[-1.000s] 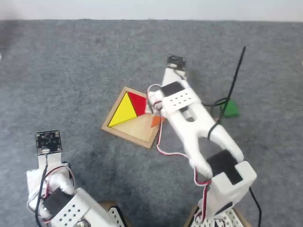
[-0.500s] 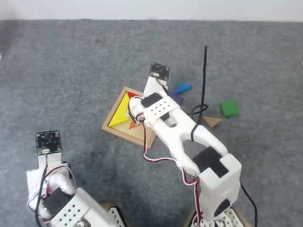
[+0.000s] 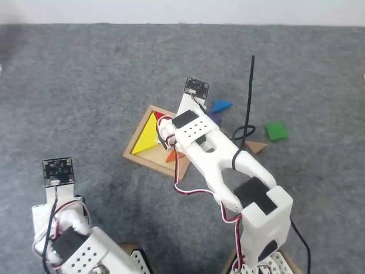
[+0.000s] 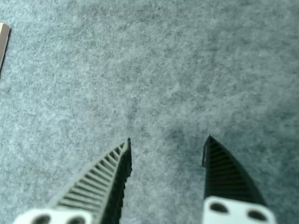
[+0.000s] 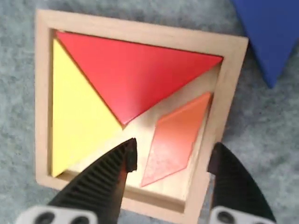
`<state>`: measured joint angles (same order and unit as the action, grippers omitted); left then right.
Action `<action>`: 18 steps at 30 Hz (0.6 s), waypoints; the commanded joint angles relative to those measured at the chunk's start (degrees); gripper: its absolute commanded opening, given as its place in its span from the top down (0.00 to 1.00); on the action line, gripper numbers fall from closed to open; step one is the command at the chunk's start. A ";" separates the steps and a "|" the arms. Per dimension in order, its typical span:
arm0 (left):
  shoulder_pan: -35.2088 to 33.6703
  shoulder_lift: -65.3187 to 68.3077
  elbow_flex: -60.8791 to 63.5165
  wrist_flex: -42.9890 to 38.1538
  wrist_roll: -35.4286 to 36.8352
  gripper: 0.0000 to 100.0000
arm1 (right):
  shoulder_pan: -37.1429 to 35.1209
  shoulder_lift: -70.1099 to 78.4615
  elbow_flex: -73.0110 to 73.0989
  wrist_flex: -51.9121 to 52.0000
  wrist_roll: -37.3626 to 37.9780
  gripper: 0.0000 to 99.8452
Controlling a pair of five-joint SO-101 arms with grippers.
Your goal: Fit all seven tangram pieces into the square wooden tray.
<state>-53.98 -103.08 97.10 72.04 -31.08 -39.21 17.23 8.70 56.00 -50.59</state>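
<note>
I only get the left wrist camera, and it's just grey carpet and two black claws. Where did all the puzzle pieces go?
Observer: Three are in the wooden tray: a yellow triangle, a red triangle and an orange parallelogram.
Operator: Is the other arm holding one?
Observer: It doesn't look like it. The right gripper is open above the tray, over the orange parallelogram.
Operator: Are any pieces outside the tray?
Observer: Yes. A blue triangle, a green square and a tan triangle lie on the carpet, beyond the right arm.
</note>
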 commanded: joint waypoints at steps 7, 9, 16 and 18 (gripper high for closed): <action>0.18 -0.79 -0.66 0.26 -0.62 0.76 | -0.04 -1.01 -3.08 -1.89 0.70 0.74; 0.18 -0.79 -0.66 0.26 -0.62 0.76 | -0.57 -1.01 -3.87 -1.45 2.37 0.74; 0.18 -0.79 -0.66 0.26 -0.62 0.76 | 2.59 -0.48 -3.78 -1.27 2.73 0.74; 0.18 -0.79 -0.66 0.26 -0.62 0.76 | 2.95 -1.01 -3.96 -1.27 2.73 0.74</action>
<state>-53.98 -103.08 97.10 72.04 -31.08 -38.07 17.32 7.91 55.03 -48.84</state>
